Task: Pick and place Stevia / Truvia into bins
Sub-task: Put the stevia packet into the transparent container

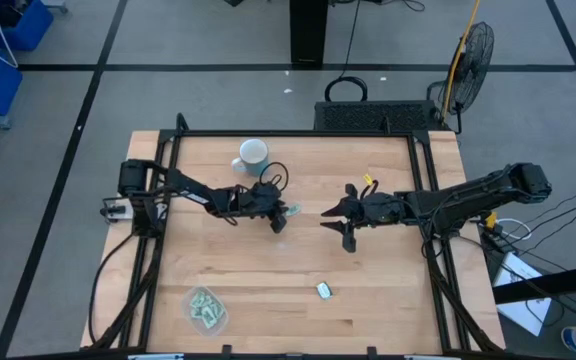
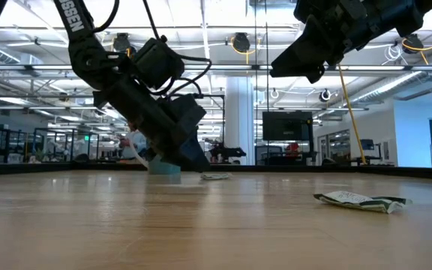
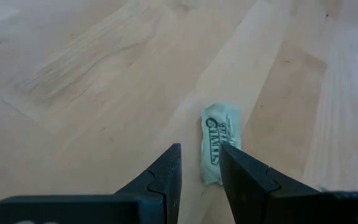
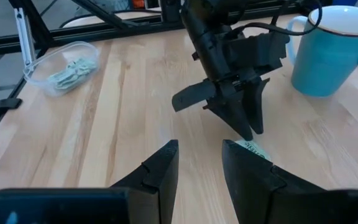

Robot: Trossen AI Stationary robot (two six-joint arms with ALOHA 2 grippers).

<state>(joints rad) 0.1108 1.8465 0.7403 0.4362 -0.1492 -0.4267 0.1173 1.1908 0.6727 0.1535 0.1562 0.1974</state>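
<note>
A pale green and white Stevia packet (image 3: 220, 138) lies flat on the wood near the table's middle (image 1: 291, 210). My left gripper (image 3: 201, 158) is low over it and open by a narrow gap, and the packet's near end shows between the fingertips. The right wrist view shows that gripper (image 4: 238, 115) pointing down beside the packet (image 4: 253, 149). My right gripper (image 1: 342, 222) hangs open above the table, right of the packet, and touches nothing. A second packet (image 1: 323, 290) lies flat toward the near edge. The clear round bin (image 1: 206, 308), holding several packets, stands at the near left. My left gripper comes down at the packet's near end (image 3: 210, 174) slanting from above, with one fingertip (image 3: 241, 168) standing over that end in the left wrist view. I cannot tell whether either finger touches the paper. The packet lies flat on the table.
A white and pale blue mug (image 1: 253, 155) stands just beyond the left gripper, toward the far edge. A black frame (image 1: 298, 133) runs round the table. Bare wood lies between the middle packet and the bin.
</note>
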